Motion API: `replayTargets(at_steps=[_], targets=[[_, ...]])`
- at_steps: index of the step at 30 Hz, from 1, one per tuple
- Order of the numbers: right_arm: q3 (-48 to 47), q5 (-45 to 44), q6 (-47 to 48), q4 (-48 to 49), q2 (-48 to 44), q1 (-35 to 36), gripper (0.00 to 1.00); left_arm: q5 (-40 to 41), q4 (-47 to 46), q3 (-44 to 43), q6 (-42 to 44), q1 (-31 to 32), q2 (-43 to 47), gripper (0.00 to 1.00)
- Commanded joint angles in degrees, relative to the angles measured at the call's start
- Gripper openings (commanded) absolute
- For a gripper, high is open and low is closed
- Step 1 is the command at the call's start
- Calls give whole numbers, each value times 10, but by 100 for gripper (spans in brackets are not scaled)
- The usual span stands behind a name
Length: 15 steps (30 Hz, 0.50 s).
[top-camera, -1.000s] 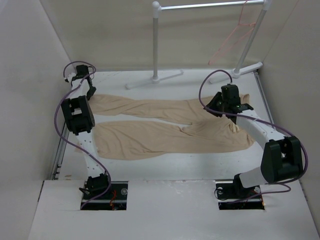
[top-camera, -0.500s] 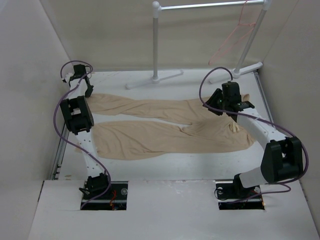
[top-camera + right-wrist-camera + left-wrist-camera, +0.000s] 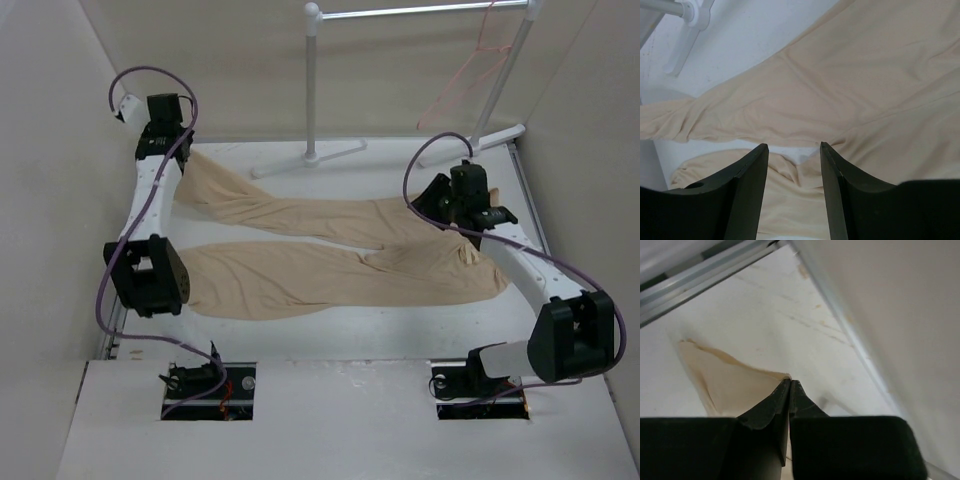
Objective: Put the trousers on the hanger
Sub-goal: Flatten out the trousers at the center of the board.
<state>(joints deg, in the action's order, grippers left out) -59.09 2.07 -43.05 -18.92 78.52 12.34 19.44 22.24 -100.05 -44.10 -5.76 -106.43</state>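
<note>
At the left pincer (image 3: 790,382) tip, just a trousers (image 3: 732,387) hem corner is pinched and may slip; right pincer (image 3: 793,149) gapes empty.

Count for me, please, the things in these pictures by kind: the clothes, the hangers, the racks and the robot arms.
Trousers: 1
Hanger: 1
Garment rack: 1
Robot arms: 2, the left arm and the right arm
Total: 5
</note>
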Motion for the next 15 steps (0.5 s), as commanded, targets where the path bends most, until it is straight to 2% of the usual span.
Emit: replayTargets(at_steps=[1, 8, 15], targets=[[11, -5, 9, 20, -34, -6, 52, 45, -22, 33, 0, 7, 88, 0], [41, -12, -9, 27, -79, -19, 55, 89, -1, 47, 22, 69, 251, 0], [45, -9, -15, 47, -77, -25, 62, 126, 51, 28, 48, 89, 300, 0]])
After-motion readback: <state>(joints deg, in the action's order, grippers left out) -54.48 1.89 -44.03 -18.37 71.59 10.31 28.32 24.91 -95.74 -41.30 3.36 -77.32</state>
